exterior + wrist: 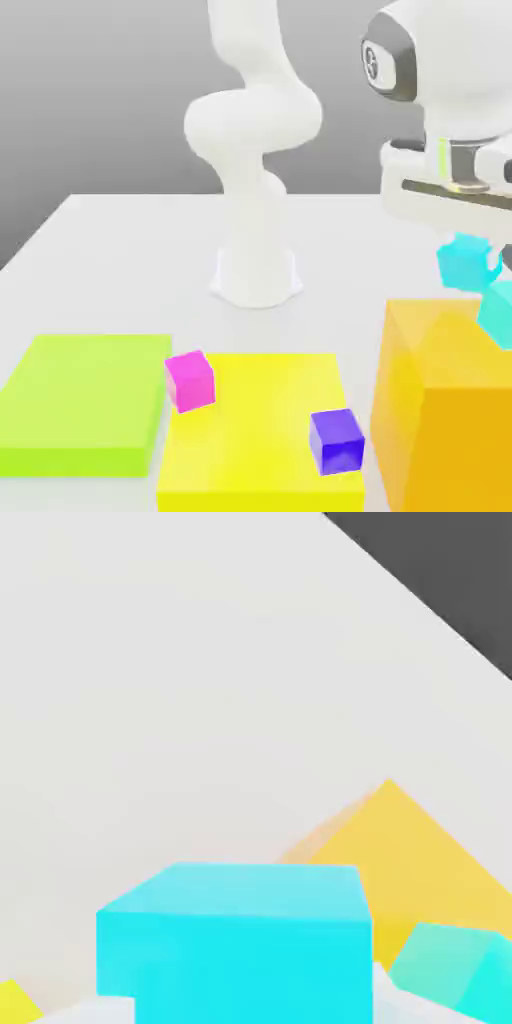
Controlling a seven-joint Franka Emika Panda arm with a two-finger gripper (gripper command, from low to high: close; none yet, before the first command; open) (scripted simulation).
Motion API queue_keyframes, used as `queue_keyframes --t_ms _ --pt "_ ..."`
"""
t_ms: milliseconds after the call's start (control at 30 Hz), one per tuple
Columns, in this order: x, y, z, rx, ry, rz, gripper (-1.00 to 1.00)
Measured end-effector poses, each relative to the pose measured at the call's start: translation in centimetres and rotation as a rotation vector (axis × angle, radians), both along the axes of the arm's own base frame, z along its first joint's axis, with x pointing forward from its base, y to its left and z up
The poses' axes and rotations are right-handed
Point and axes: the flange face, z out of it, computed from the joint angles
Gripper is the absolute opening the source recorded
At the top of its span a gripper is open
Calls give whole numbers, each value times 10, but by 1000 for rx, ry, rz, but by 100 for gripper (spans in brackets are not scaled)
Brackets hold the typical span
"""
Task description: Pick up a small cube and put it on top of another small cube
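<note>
We see the gripper [466, 262] up in the air on the exterior view's right, pinching the small cyan cube [462, 262] tight between its fingers — the cube hangs above the big orange block [440, 400]. Another turquoise cube [498, 312] sits just beside it, lower down. A magenta cube [190, 380] and a purple cube [336, 441] rest on the yellow slab [255, 400], next to the green slab [85, 400] — all on the white table [130, 260].

White tabletop [120, 250], plain grey wall [90, 90], even light

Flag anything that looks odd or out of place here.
Nothing damaged or spilled. The claw holds a cyan cube in mid-air above the orange block; a second turquoise cube sits tilted at that block's edge.
</note>
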Motion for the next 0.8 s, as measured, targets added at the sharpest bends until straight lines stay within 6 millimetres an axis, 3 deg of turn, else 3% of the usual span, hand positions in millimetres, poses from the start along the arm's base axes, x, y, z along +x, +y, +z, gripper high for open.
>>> queue_keyframes --t_ms 233,467,533,700,733,800 --pt "9 -118 -18 -95 -21 -232 -100" --pt "-14 -224 -36 -187 -28 -452 -100" --pt "-22 -237 -49 -215 -33 -496 -100" --pt "-24 -240 -100 -220 -34 -511 -100" --pt "-25 -241 -110 -223 -35 -513 100" --pt "-25 -241 -110 -223 -35 -513 100"
